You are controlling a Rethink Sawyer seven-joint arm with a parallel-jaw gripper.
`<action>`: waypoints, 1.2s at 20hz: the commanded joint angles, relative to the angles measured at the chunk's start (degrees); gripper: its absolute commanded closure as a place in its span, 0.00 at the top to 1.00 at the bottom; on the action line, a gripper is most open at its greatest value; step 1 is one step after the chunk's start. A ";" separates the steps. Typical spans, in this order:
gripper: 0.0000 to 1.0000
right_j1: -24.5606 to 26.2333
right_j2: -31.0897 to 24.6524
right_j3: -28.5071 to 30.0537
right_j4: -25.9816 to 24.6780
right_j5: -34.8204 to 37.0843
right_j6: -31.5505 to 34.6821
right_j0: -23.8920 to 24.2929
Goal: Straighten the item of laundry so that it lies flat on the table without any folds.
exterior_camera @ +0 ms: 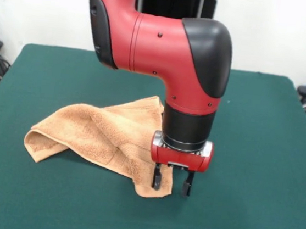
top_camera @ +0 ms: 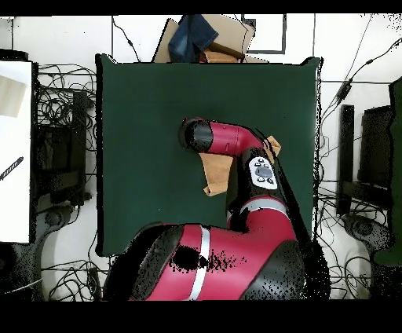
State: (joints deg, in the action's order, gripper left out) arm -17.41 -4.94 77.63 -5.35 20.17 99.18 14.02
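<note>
My claw (exterior_camera: 172,184) hangs low over the table (exterior_camera: 258,159) with its two dark fingers (exterior_camera: 157,180) pointing down and a wide gap between them, nothing held. The towel (exterior_camera: 98,136) lies bunched mostly to the claw's left in the front view, and its near corner reaches right under the left finger; I cannot tell whether that finger is touching the cloth or hovering just above it. The other finger stands just off the towel's edge, over bare green felt. I judge the towel light, soft and limp: terry pile that will sag and drape from whatever point I lift, and should neither slip between the pads nor be hurt by a firm pinch. It is doubled over itself, with a thick rolled fold at the end far from the claw and a ridge running diagonally toward the claw. The best hold, I think, is the single-layer corner directly beneath the claw, pinched at the hem and then drawn away from the bunched end so the folds pull out. From overhead the arm (top_camera: 235,149) covers most of the towel (top_camera: 210,169), and only its edges show either side of the wrist. No containers sit on the table; a cardboard box (top_camera: 228,35) with dark cloth lies beyond its far edge, contents unclear.
</note>
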 commanded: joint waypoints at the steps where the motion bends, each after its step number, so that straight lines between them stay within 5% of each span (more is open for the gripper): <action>1: 1.00 2.85 -2.62 3.33 -2.85 -3.34 4.16 1.12; 5: 1.00 3.02 -4.27 3.84 -3.78 -7.78 4.12 2.32; 6: 0.00 3.01 -4.68 4.20 -3.91 -9.05 4.37 2.65; 17: 0.00 3.12 -5.48 4.18 -3.65 -8.70 2.91 3.21; 19: 0.00 3.21 -4.67 3.55 -2.59 -4.15 2.27 2.54; 24: 0.00 -0.38 -5.52 7.05 -1.88 -3.08 3.22 1.89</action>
State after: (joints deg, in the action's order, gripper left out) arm -17.52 -5.27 78.73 -5.36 13.51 99.18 16.37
